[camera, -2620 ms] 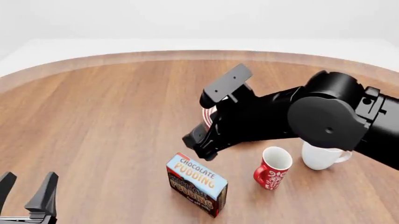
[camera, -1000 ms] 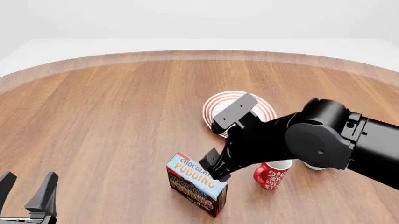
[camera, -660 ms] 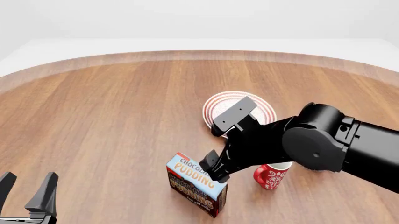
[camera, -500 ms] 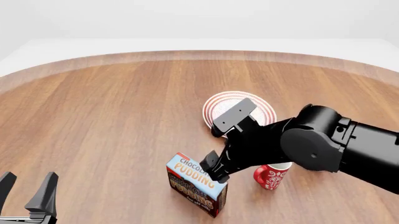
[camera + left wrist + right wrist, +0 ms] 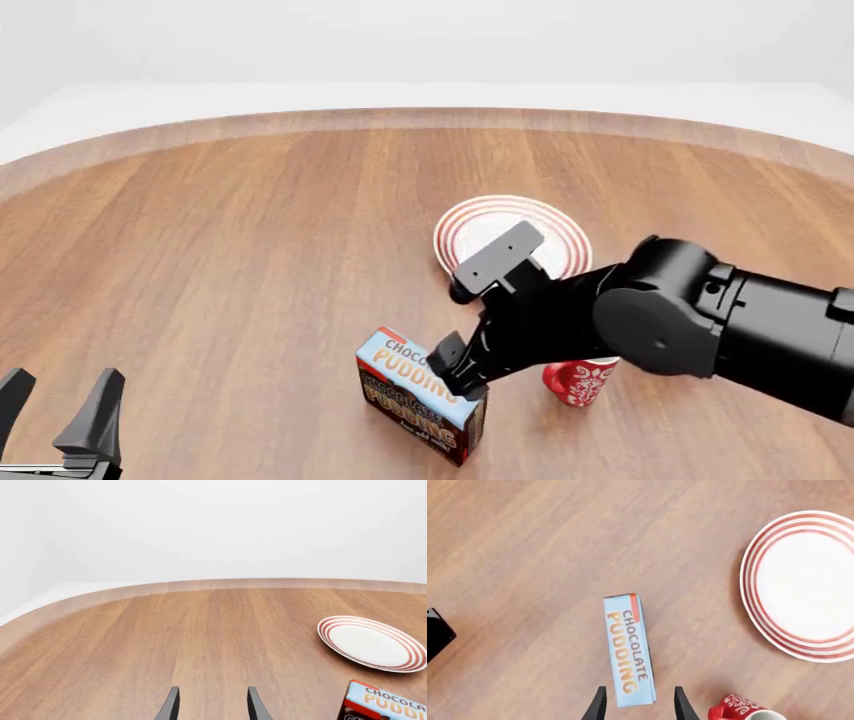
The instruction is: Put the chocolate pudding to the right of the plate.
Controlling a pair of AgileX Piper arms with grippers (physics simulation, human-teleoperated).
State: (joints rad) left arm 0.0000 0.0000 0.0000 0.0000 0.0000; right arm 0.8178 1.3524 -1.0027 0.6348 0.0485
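Fingers of the right gripper [image 5: 638,706] are spread over one end of the chocolate pudding [image 5: 420,394], which stands near the table's [image 5: 200,260] front edge, before the plate [image 5: 511,236]. Centring is advised before closing.

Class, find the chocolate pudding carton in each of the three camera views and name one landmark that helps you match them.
Front view: the chocolate pudding stands low in the picture, centre, partly behind the right gripper.
Left wrist view: only its corner shows at the picture's lower right edge.
Right wrist view: its blue top runs lengthwise from centre down to the fingertips.
Shared landmark: the plate, red-ringed, appears in all three.
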